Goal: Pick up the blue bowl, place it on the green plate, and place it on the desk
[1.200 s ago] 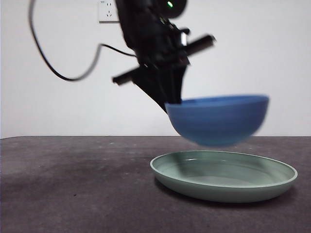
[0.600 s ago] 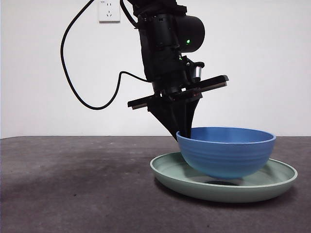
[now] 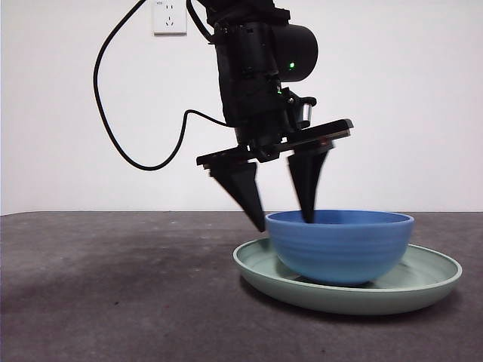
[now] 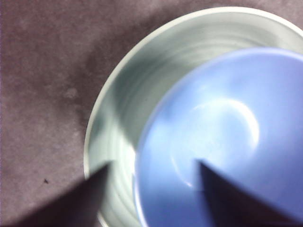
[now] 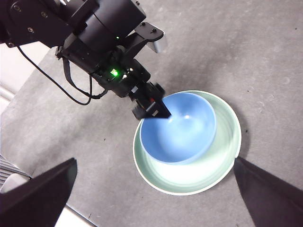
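Because the low front camera looks level across the table, the inside of the round, glossy medium-blue bowl [image 3: 339, 246] with faint ridges is hidden there, and the bowl's base is lost behind the raised rim of the wide, shallow mint-green plate [image 3: 256, 265]. From that height only the near edge and rims of both dishes read clearly. The left wrist view is soft and blurred: it cuts off much of the bowl [image 4: 222, 142] and part of the plate [image 4: 118, 118], yet it alone shows the bowl's hollow from close above and the bowl sitting off-centre in the plate. The right wrist view, from high up, gives both dishes whole, with the bowl [image 5: 182, 127] resting inside the plate [image 5: 222, 151] on the dark grey-brown speckled desk [image 5: 246, 52], toward the side nearest the left arm.

The left gripper [image 3: 285, 222] hangs over the bowl's rim with its jaws spread apart, one tip outside the wall and one inside, gripping nothing. The right gripper [image 5: 156, 189] waits well above the scene, its two jaws wide apart at the picture's corners and empty.

Half a second ago the left gripper's jaws were pinched together on the rim and the bowl hung tilted above the plate; now they have parted and the bowl sits level in the plate.
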You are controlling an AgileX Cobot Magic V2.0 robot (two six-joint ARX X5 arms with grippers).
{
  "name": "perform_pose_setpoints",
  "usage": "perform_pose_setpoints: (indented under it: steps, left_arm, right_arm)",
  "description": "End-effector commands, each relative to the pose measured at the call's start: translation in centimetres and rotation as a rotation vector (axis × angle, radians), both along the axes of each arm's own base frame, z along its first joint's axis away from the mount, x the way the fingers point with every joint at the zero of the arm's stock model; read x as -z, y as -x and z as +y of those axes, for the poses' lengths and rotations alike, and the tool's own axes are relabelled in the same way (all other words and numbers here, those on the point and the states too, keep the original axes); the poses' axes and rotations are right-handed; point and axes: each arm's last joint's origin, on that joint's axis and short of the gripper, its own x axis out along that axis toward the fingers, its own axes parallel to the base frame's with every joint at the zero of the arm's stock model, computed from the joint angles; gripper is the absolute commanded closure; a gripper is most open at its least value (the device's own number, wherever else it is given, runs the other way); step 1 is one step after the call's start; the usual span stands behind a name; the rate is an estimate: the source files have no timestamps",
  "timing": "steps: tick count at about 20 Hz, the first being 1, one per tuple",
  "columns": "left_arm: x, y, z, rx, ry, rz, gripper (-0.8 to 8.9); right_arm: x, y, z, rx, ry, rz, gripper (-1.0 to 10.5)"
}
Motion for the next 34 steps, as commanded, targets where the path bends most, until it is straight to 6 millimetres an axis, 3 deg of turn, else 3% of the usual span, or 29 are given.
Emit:
perform_pose_setpoints:
  steps: [1, 7, 14, 19, 23, 27, 31, 34]
  left_arm:
    - [0.3, -0.3, -0.9, 0.02, 0.003, -0.013, 3.13]
    - [-2.0, -0.5, -0.7, 0.036, 0.003, -0.022, 3.1]
    - [-8.4, 0.9, 0.5, 0.114, -0.023, -0.025, 3.1]
    - [-15.1, 4.6, 3.9, 0.163, 0.034, -0.113, 3.1]
    - [-21.6, 8.7, 8.0, 0.166, 0.155, -0.258, 3.1]
    - [-25.8, 13.1, 12.5, 0.175, 0.247, -0.377, 3.1]
    - [-26.5, 16.7, 16.1, 0.171, 0.312, -0.455, 3.1]
    - [-24.3, 19.1, 18.6, 0.171, 0.376, -0.535, 3.1]
  right_arm:
    - [-0.4, 0.1, 0.0, -0.007, 0.001, -0.016, 3.5]
    - [-0.3, 0.1, 0.0, -0.007, 0.001, 0.0, 3.5]
    - [-0.3, 0.2, 0.0, -0.007, 0.001, 0.004, 3.5]
    - [-0.3, 0.2, 0.0, -0.009, 0.003, 0.005, 3.5]
    - [-0.3, 0.2, 0.0, -0.009, 0.004, 0.004, 3.5]
    - [-0.3, 0.2, 0.0, -0.009, 0.003, 0.005, 3.5]
    - [-0.3, 0.2, 0.0, -0.009, 0.003, 0.005, 3.5]
    - [-0.2, 0.2, 0.0, -0.009, 0.004, 0.009, 3.5]
